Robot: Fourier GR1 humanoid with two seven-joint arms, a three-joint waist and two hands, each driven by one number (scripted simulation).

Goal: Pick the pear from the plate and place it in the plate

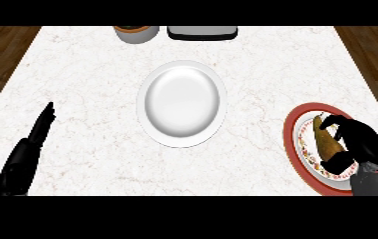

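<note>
Right hand (pixel 353 142) curled round pear (pixel 325 139) on red-rimmed plate (pixel 294 148); left hand (pixel 29 148) straight-fingered, resting at left edge; white plate (pixel 181 133) centred; no legible writing

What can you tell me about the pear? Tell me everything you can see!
The pear is brownish yellow, with a narrow top and a wider bottom. It lies on its side on the red-rimmed plate near the counter's right edge, its narrow end pointing away from the robot. The right hand is curled over it and hides its lower right part, so only the left side shows. It is not lifted yet and looks whole.
</note>
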